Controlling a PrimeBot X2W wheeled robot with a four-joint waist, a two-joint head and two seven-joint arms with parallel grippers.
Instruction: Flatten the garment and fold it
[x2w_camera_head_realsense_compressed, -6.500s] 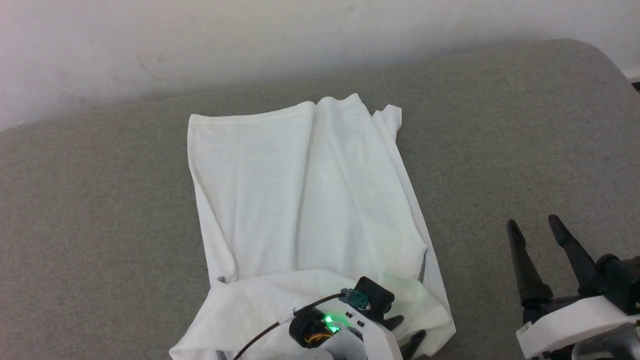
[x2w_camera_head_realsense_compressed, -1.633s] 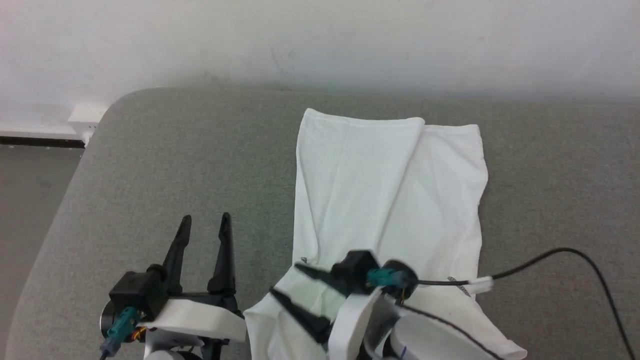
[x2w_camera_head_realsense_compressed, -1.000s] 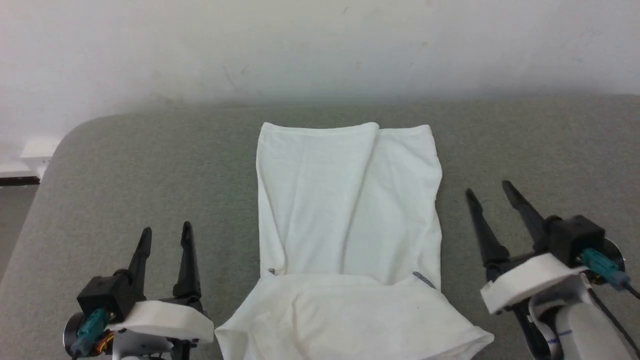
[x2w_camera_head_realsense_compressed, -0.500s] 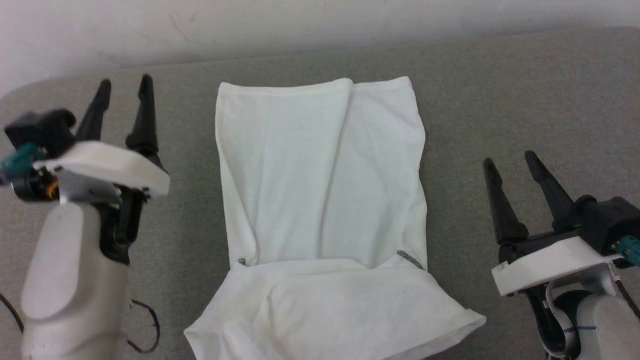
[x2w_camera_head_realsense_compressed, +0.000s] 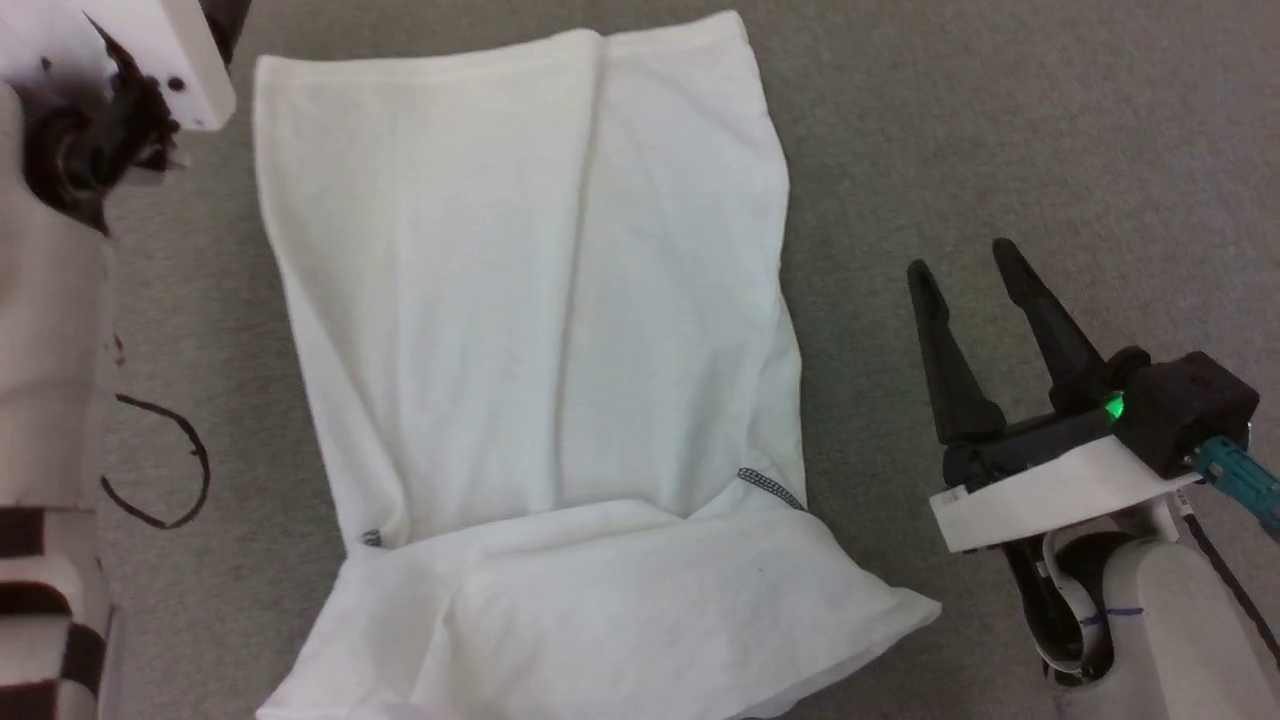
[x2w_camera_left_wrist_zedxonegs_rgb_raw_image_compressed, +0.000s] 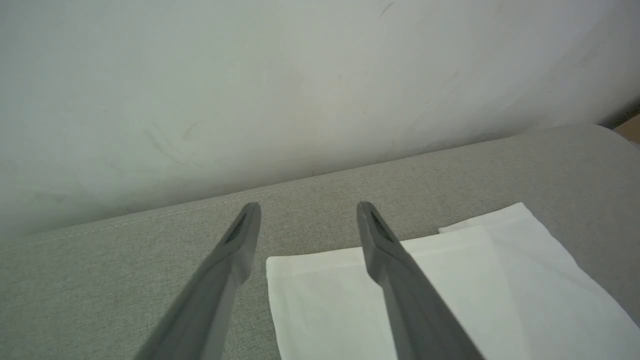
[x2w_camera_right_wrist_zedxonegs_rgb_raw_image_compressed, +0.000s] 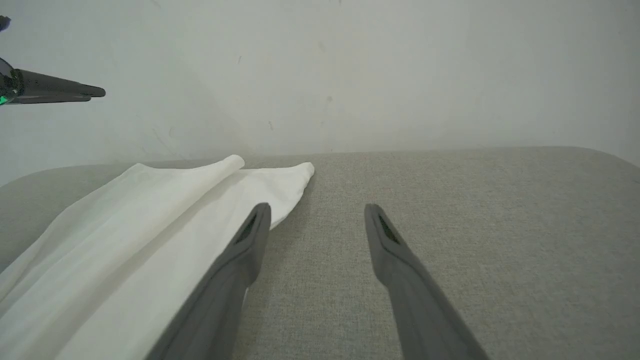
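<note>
— Where's the T-shirt (x2w_camera_head_realsense_compressed: 520, 300)?
— On the grey cushion (x2w_camera_head_realsense_compressed: 1000, 120), sides folded in. The left gripper (x2w_camera_left_wrist_zedxonegs_rgb_raw_image_compressed: 308, 210) hovers near its far corner, the right gripper (x2w_camera_head_realsense_compressed: 960, 257) beside it, both spread and empty.
— Risk?
— Pinching one layer could undo the fold.

You have one garment (x2w_camera_head_realsense_compressed: 520, 300) to count, a single white piece on one grey cushioned surface (x2w_camera_head_realsense_compressed: 1000, 120). On it you can count two short runs of grey-black stitching (x2w_camera_head_realsense_compressed: 770, 486), one at each side. You have two grippers, the right gripper (x2w_camera_head_realsense_compressed: 958, 255) and the left gripper (x2w_camera_left_wrist_zedxonegs_rgb_raw_image_compressed: 308, 207), each with two dark fingers (x2w_camera_left_wrist_zedxonegs_rgb_raw_image_compressed: 395, 270), four in all. You also see one green light (x2w_camera_head_realsense_compressed: 1113, 406), one teal plug (x2w_camera_head_realsense_compressed: 1235, 470), one black cable loop (x2w_camera_head_realsense_compressed: 206, 465) and one pale wall (x2w_camera_left_wrist_zedxonegs_rgb_raw_image_compressed: 250, 75).
</note>
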